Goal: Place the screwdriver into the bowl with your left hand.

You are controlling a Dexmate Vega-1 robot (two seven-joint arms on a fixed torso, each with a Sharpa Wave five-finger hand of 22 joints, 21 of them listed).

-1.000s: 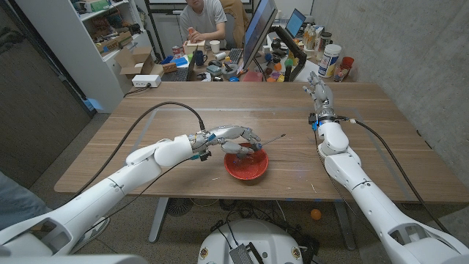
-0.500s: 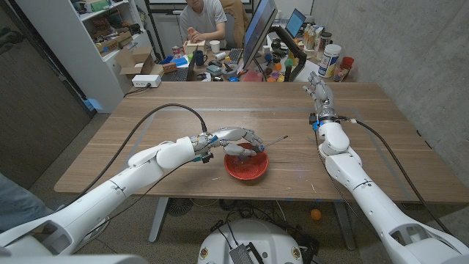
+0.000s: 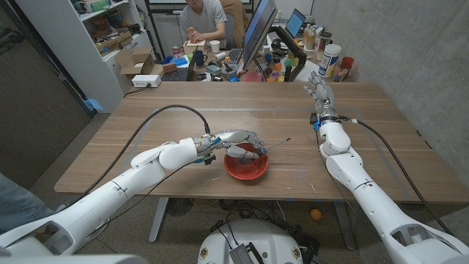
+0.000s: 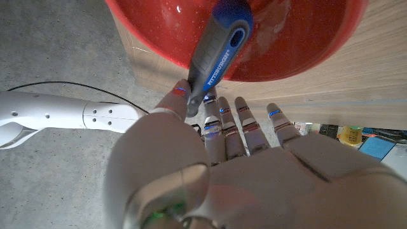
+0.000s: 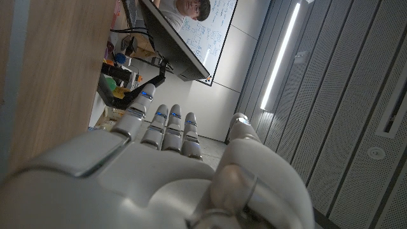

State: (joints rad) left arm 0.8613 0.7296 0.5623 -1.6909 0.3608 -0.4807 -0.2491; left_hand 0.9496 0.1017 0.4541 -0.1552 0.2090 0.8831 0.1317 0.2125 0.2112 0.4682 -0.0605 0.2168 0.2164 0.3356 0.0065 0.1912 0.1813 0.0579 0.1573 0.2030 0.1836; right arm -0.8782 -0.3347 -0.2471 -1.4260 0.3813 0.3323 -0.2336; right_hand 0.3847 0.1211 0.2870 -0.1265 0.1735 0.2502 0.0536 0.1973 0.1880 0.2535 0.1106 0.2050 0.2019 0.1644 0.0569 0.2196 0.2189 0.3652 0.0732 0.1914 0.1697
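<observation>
Head view, frame centre: the left hand (image 3: 236, 138) pinches the screwdriver (image 3: 258, 150) over the red bowl (image 3: 246, 166); its shaft juts right past the rim. Release remains.

Left wrist view: handle tip is inside the bowl.

Right wrist view: the right hand (image 5: 172, 159) idles, fingers together, holding nothing.

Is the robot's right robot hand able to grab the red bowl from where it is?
Probably not easily. The right robot hand is at the table's far edge, well away from the red bowl, and the left robot hand holding the screwdriver hovers over it.
</observation>
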